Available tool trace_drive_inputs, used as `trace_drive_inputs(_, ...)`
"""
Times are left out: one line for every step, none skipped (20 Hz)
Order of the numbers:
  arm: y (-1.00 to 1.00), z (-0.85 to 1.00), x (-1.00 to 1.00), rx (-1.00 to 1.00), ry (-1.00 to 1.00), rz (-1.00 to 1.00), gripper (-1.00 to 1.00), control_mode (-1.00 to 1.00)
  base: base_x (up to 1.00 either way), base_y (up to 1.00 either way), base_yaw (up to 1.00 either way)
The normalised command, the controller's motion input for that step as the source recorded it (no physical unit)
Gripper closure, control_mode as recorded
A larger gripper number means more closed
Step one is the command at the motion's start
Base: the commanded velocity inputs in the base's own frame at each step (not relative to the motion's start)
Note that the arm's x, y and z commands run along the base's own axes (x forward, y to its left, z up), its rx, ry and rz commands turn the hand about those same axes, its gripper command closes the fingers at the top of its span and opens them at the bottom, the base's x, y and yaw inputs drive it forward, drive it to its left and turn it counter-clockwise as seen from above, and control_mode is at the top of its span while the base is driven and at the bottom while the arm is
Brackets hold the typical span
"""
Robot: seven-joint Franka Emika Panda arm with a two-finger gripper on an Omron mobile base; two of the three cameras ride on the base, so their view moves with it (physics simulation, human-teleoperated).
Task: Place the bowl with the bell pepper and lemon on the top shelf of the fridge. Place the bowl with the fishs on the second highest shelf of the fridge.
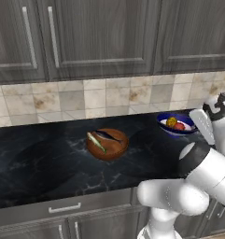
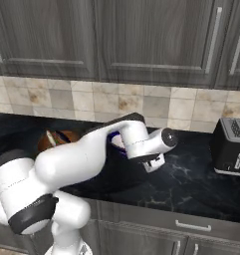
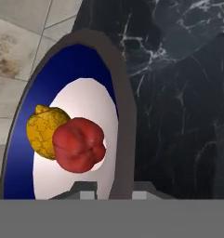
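A: Where does the blue-and-white bowl [image 3: 62,93] sit right now?

B: On the black marble counter [image 1: 34,154], towards its back edge near the tiled wall, well to the right of the wooden bowl [image 1: 108,144]. The bell pepper [image 3: 79,145] and the lemon [image 3: 45,131] lie touching each other on its white floor.

A: And the gripper [image 3: 114,191]?

B: Closed tight on the bowl's near rim. In the hand view one fingertip stands inside the wall and the other outside it, the rim pinched between them. That is a sensible hold, I judge: a grip on the rim lets the arm carry the bowl level, so the fruit stays in.

A: Is the bowl off the counter yet?

B: I cannot tell; in the left base view it looks seated on the stone, with the wrist right behind it.

A: The other bowl?

B: The wooden bowl stands apart, near the counter's middle, with the fishs [image 1: 102,138] lying across it, one dark and silvery, one pale green. It waits for its own trip.

A: Anything else nearby?

B: A black toaster [image 2: 233,146] at the counter's right end, clear of the arm. The fridge is out of sight, so the base likely has to drive.
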Motion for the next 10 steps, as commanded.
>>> trace_drive_inputs(0.58, 1.0, -0.69, 0.0, -0.24, -0.08, 1.0, -1.0, 0.0, 0.0, 0.0)
trace_drive_inputs(0.68, 1.0, -0.77, 0.0, -0.23, -0.08, 1.0, -1.0, 0.0, 0.0, 0.0)
trace_drive_inputs(0.71, 1.0, -0.81, 0.0, -0.19, -0.07, 1.0, -1.0, 0.0, 0.0, 0.0)
trace_drive_inputs(0.71, 1.0, -0.87, 0.0, -0.15, -0.06, 1.0, -1.0, 0.0, 0.0, 0.0)
trace_drive_inputs(0.66, 1.0, -0.96, 0.0, -0.09, -0.06, 1.0, -1.0, 0.0, 0.0, 0.0)
trace_drive_inputs(0.56, 1.0, -1.0, 0.0, 0.0, -0.05, 1.0, -1.0, 0.0, 0.0, 0.0)
trace_drive_inputs(0.54, 1.0, -1.0, 0.0, 0.0, -0.03, 1.0, -1.0, 0.0, 0.0, 0.0)
trace_drive_inputs(0.59, 1.0, -1.0, 0.0, 0.0, 0.0, 1.0, -1.0, 0.0, 0.0, 0.0)
trace_drive_inputs(0.66, 1.0, -1.0, 0.0, 0.0, 0.0, 1.0, -1.0, 0.0, 0.0, 0.0)
trace_drive_inputs(0.65, 1.0, -1.0, 0.0, 0.0, 0.0, 1.0, -1.0, 0.0, 0.0, 0.0)
